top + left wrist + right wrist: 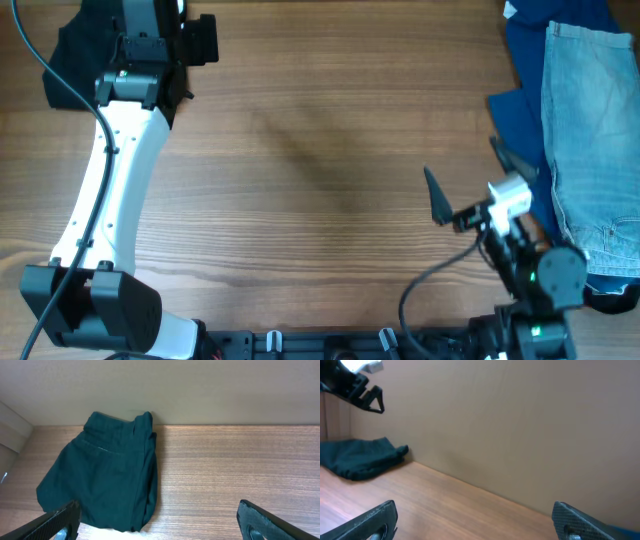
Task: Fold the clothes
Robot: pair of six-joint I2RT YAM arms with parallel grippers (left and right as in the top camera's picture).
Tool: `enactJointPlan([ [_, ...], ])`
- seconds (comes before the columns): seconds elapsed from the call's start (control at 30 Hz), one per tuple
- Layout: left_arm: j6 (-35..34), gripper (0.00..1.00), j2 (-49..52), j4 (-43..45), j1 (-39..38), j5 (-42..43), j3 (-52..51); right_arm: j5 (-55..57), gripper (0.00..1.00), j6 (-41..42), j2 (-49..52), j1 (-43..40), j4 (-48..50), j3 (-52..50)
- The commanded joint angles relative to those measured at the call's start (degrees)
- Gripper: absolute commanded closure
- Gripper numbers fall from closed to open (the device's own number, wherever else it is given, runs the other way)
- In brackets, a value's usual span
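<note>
The black garment (68, 62) lies folded in a compact bundle at the far left corner of the table, partly hidden under my left arm. In the left wrist view it (105, 480) shows folded lengthwise with the waistband toward the wall. My left gripper (157, 521) is open and empty, hovering above the garment's near edge, one finger over the cloth and the other over bare wood. My right gripper (470, 182) is open and empty at the right front, far from the garment, which shows small in the right wrist view (362, 458).
Light-blue denim jeans (590, 140) lie on a dark blue cloth (525, 60) along the right edge, just beside my right arm. The wooden table (320, 150) runs between the arms. A beige wall (520, 425) backs the table.
</note>
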Motion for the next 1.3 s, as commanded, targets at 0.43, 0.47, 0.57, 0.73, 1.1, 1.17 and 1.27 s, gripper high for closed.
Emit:
enactJointPlan([
  [0.43, -0.33, 0.00, 0.26, 0.20, -0.07, 0.13, -0.15, 12.55, 0.00, 14.38, -20.06, -0.15, -9.62, -16.26],
  [0.47, -0.33, 0.00, 0.26, 0.20, -0.07, 0.15, -0.15, 12.55, 0.00, 14.16, -20.06, -0.15, -10.29, -16.26],
  [0.57, -0.33, 0.00, 0.26, 0.20, -0.07, 0.13, -0.15, 12.57, 0.00, 13.33, -20.04, -0.15, -11.19, -16.26],
  [0.73, -0.33, 0.00, 0.26, 0.20, -0.07, 0.13, -0.15, 12.57, 0.00, 13.31, -19.93, -0.15, -11.26, -16.26],
  [1.1, -0.33, 0.00, 0.26, 0.20, -0.07, 0.13, -0.15, 12.57, 0.00, 13.33, -19.93, -0.15, -11.23, -16.26],
  [1.17, -0.33, 0.00, 0.26, 0.20, -0.07, 0.13, -0.15, 12.57, 0.00, 13.33, -19.93, -0.15, -11.23, -16.26],
  [1.27, -0.07, 0.00, 0.26, 0.15, -0.02, -0.66, -0.15, 12.57, 0.00, 13.29, -19.93, -0.15, -11.23, -16.26],
])
